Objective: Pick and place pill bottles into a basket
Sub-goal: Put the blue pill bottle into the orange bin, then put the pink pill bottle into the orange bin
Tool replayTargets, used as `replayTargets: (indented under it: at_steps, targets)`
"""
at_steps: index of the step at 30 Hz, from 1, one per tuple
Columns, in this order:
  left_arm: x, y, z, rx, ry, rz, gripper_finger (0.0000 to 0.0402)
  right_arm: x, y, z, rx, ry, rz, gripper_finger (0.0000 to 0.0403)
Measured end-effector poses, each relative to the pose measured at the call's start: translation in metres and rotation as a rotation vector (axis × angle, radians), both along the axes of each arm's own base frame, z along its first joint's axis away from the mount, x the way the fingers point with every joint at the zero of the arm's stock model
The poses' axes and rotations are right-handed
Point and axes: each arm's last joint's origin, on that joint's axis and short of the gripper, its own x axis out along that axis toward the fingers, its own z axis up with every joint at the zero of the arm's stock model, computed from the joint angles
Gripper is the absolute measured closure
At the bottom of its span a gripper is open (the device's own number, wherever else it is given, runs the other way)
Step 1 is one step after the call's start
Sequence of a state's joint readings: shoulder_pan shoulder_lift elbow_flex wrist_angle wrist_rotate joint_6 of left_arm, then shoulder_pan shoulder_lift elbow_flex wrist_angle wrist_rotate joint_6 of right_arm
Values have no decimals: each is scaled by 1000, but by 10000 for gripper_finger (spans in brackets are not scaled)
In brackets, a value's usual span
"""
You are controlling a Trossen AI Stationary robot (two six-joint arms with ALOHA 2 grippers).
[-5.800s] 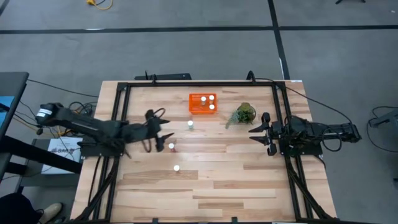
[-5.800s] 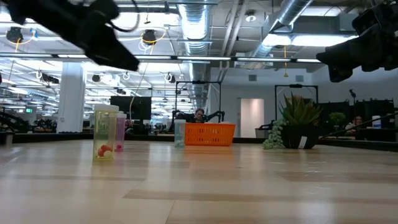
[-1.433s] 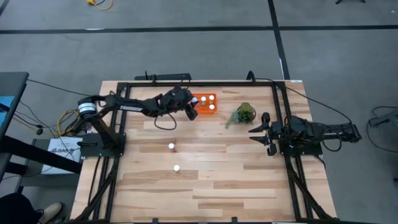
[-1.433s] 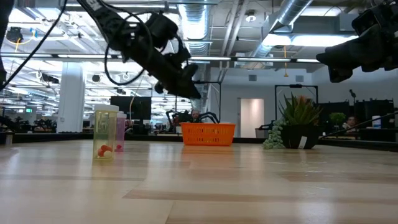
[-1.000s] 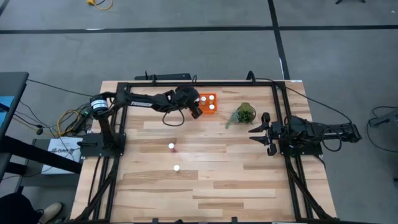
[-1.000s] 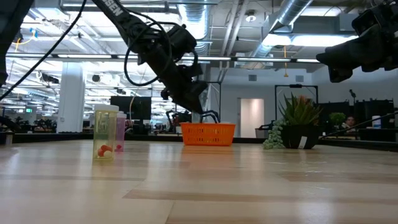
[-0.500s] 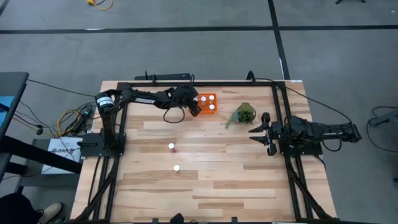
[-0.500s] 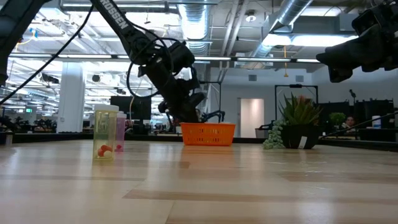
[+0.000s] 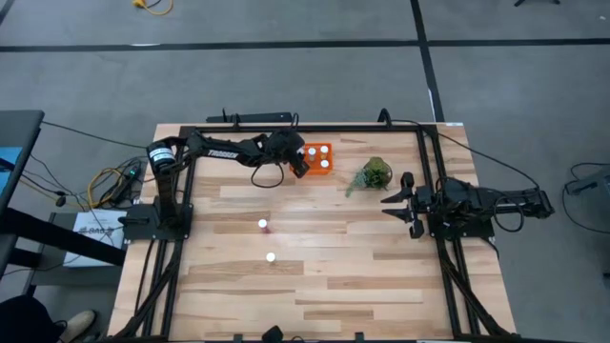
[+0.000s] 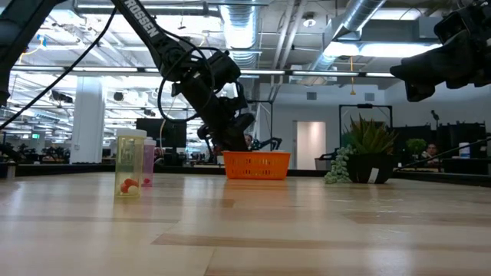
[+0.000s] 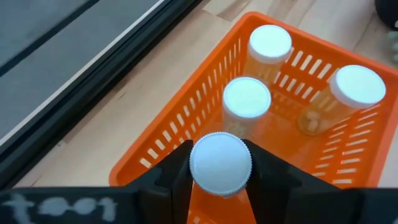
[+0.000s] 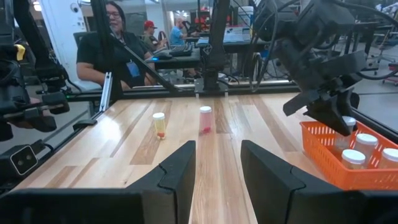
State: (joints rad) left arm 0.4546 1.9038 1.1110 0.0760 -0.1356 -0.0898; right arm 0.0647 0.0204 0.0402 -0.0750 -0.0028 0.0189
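Holding a white-capped pill bottle (image 11: 221, 165) clenched over the small orange plastic grid basket (image 11: 155, 163) at the table's twelve o'clock, the left gripper (image 11: 219, 169) hovers; three capped bottles (image 11: 247, 99) stand inside. Right gripper (image 12: 217, 163) waits released at three o'clock.

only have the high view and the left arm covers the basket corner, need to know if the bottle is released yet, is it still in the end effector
Observer: Yes. In the left wrist view the left end effector is shut on a small white-capped pill bottle, held over the near end of the bright orange plastic basket.
Operator: how many already inside
Observer: Three white-capped bottles stand upright in it.
Operator: any left on the table
Observer: Two; the right wrist view shows one with yellow contents and one with pink contents, both upright.
Operator: right arm
Observer: The right end effector waits open at the table's right side.
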Motion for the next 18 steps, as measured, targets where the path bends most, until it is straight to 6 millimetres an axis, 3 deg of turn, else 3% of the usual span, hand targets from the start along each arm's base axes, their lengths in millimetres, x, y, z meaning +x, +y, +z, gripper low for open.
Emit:
replayTargets:
  at_steps: [13, 18]
  targets:
    - [-1, 1, 0, 25, 19, -28, 212, 0, 0, 0, 0, 0, 0, 282]
    - [0, -5, 24, 58, -10, -55, 204, 0, 0, 0, 0, 0, 0, 282]
